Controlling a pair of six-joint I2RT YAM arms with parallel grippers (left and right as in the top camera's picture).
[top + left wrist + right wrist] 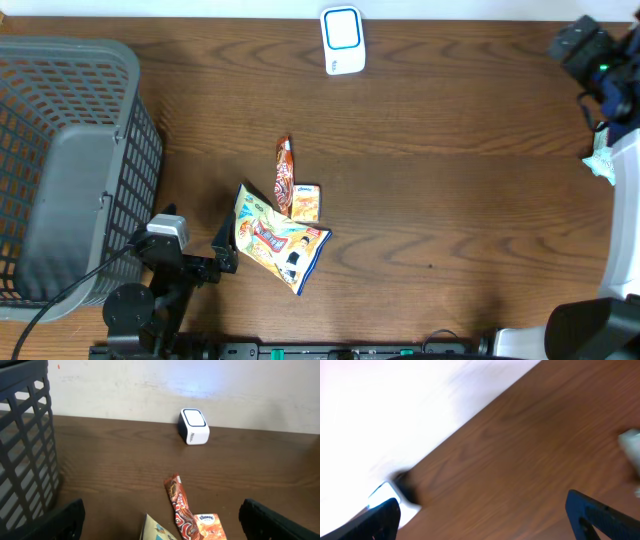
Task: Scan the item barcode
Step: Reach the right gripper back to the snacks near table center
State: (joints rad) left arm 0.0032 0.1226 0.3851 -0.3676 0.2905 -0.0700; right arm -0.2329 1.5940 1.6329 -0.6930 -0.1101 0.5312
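Observation:
The white scanner (342, 40) with a blue-edged face stands at the table's far edge; it also shows as the scanner (193, 426) and, blurred, as the scanner (384, 496). In the middle lie a brown candy wrapper (284, 174), an orange tissue pack (306, 202) and a yellow snack bag (279, 240). My left gripper (226, 250) is open just left of the bag, holding nothing. In its wrist view the wrapper (180, 507), tissue pack (210, 527) and bag corner (155, 532) lie between the open left gripper (162, 512). My right gripper (563, 45) hovers open and empty at the far right; the right gripper (485, 522) faces bare wood.
A dark mesh basket (130, 120) with a grey liner fills the left side, its wall (25, 445) close beside my left gripper. A small pale packet (602, 162) lies at the right edge beside my white right arm. A pale blurred object (632, 447) shows at the right.

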